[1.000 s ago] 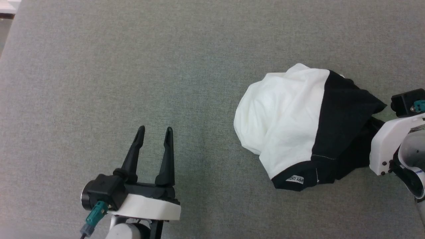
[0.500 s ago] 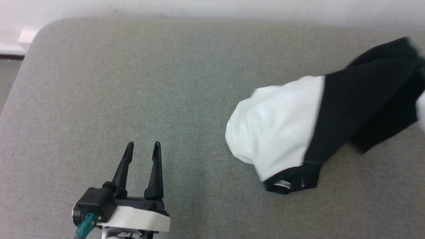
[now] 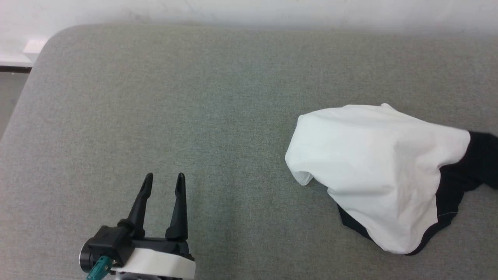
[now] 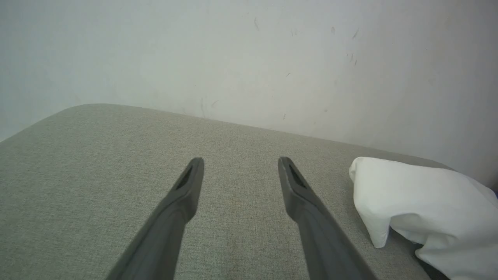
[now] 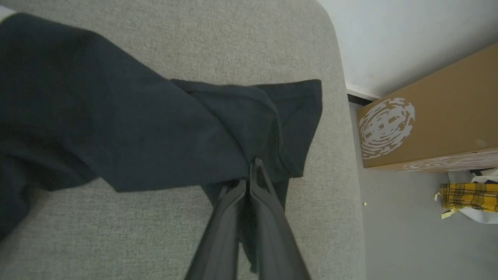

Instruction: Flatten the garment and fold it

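On the grey fabric tabletop [image 3: 194,97], in the head view, the soft white, black-sleeved T-shirt [image 3: 381,167] at 3 o'clock has been pulled wider. Left wrist view: the left end effector [image 4: 240,161] is held released. Right wrist view: the sleeve [image 5: 116,128] is gripped by the right end effector [image 5: 249,175]; flattening is judged underway.

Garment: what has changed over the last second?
The garment has been pulled toward the robot's right and rolled over. White cloth now lies on top, and its black sleeve stretches off to the right, pinched in the shut right gripper. The head view shifted too. The left gripper stays open and idle.
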